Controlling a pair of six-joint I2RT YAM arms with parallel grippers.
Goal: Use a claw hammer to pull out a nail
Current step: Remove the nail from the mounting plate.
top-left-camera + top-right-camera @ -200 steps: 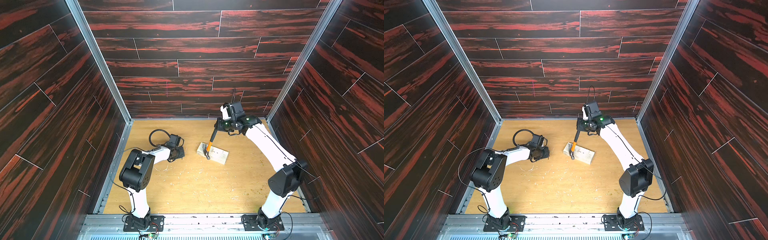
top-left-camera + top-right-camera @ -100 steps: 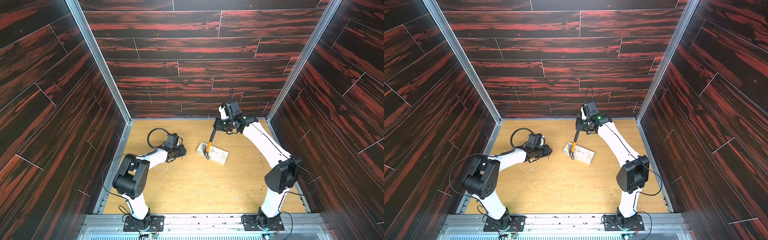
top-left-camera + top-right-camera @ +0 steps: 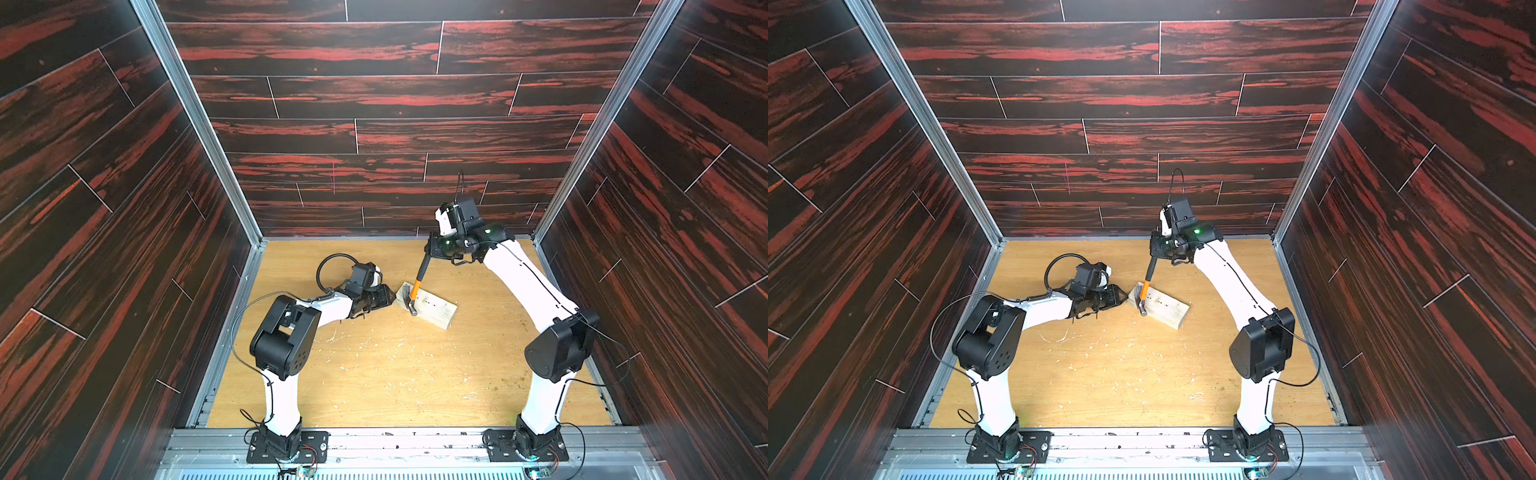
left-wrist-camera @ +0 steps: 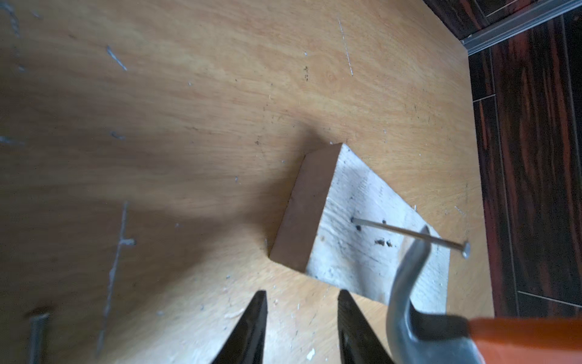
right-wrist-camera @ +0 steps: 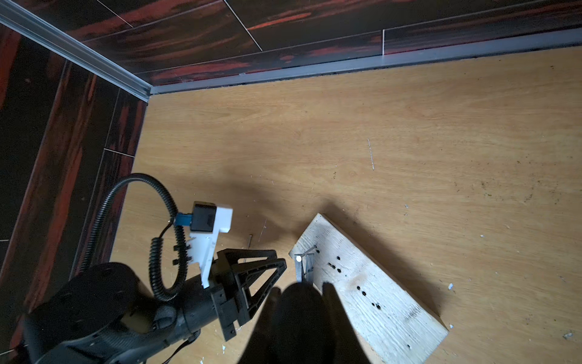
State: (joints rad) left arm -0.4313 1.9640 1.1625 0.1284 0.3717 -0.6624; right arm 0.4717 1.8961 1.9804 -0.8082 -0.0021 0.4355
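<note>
right pincer (image 3: 429,252) pinches claw hammer (image 3: 417,286) by handle; shaft runs 1-to-7 o'clock, head on block (image 3: 436,309), claw crossing leaning nail (image 4: 409,234) below its head; left pincer (image 4: 302,293) spread, empty, just beside block's 9 o'clock end.

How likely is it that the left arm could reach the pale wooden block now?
Probably yes. The left tool stands open, pointing at the near end of the pale wooden block, only bare tan tabletop between. The silver-headed claw hammer, hooked on the thin steel nail, sits close beside that path.
</note>
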